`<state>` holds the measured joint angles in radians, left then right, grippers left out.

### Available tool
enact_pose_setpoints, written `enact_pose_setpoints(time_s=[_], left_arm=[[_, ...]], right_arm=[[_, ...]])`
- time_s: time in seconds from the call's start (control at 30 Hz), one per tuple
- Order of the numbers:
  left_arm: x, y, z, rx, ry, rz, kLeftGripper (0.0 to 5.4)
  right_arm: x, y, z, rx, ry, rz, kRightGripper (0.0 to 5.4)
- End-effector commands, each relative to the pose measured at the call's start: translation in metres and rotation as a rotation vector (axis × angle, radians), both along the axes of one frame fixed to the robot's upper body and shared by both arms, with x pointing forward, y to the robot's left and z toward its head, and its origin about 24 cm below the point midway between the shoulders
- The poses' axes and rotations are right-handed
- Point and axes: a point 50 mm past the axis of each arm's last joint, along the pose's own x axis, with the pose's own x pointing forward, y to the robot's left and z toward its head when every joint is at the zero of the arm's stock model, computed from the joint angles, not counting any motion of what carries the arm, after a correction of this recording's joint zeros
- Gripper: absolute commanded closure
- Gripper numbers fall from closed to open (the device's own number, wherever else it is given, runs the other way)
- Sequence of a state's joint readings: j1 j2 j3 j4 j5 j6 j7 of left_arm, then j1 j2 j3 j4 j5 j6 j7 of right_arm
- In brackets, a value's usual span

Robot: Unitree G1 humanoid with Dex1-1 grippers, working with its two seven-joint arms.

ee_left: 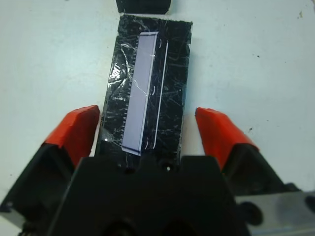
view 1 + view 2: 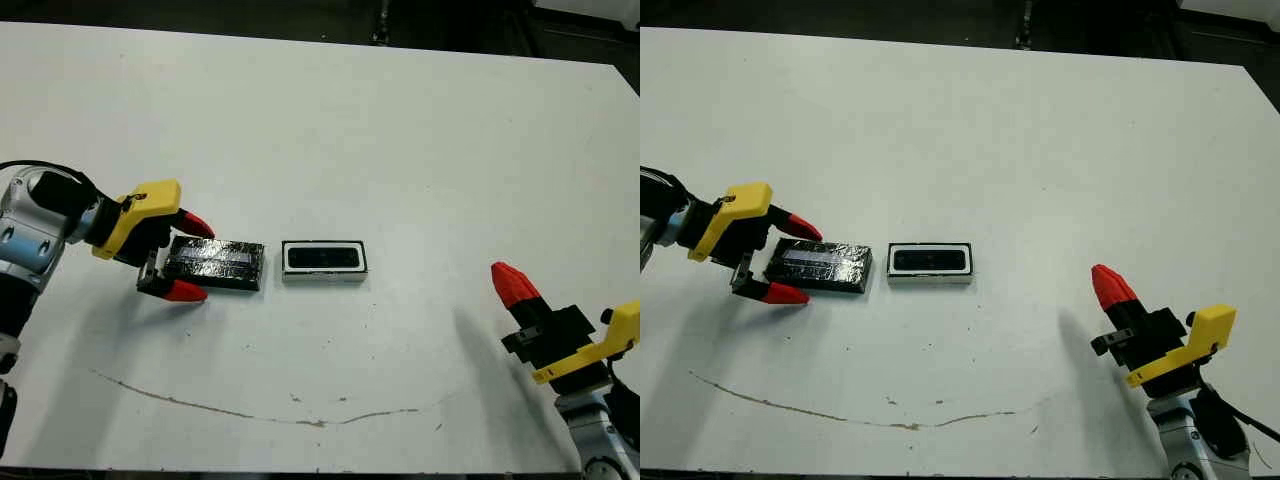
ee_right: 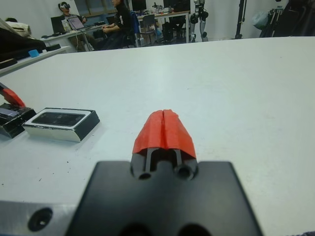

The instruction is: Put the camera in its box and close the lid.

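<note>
Left gripper (image 2: pixel 186 258) open astride speckled lid (image 2: pixel 214 262); right gripper (image 2: pixel 1114 289) pinched closed, idle.
Risks nudging lid into camera-filled box (image 2: pixel 324 259) alongside, or closing off-centre, skewing it.

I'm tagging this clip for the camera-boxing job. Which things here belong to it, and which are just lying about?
Part of the job:
- camera, already lying in the box
- box
- lid, flat on the table, not yet on the box
- left gripper, open, its fingers on either side of the lid

Just there:
- right gripper, shut, idle, away from the box
- table
- brown line marked on the table
</note>
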<state>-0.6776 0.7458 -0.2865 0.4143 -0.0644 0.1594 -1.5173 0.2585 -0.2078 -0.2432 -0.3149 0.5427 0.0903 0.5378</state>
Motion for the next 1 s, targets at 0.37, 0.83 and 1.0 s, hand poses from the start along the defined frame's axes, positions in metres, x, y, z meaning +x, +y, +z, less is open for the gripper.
enact_pose_setpoints(time_s=[0.37, 0.83, 1.0], left_arm=[[0.001, 0.010, -0.005, -0.042, 0.016, 0.069, 2.25], [0.001, 0.022, 0.002, -0.177, 0.040, 0.126, 2.25], [0.000, 0.020, 0.006, -0.240, 0.055, 0.110, 2.25]], right_arm=[[-0.002, -0.004, -0.003, -0.018, 0.027, 0.004, 5.40], [-0.002, -0.003, -0.004, -0.019, 0.042, 0.010, 5.40], [-0.003, -0.002, -0.005, -0.011, 0.042, 0.015, 5.40]])
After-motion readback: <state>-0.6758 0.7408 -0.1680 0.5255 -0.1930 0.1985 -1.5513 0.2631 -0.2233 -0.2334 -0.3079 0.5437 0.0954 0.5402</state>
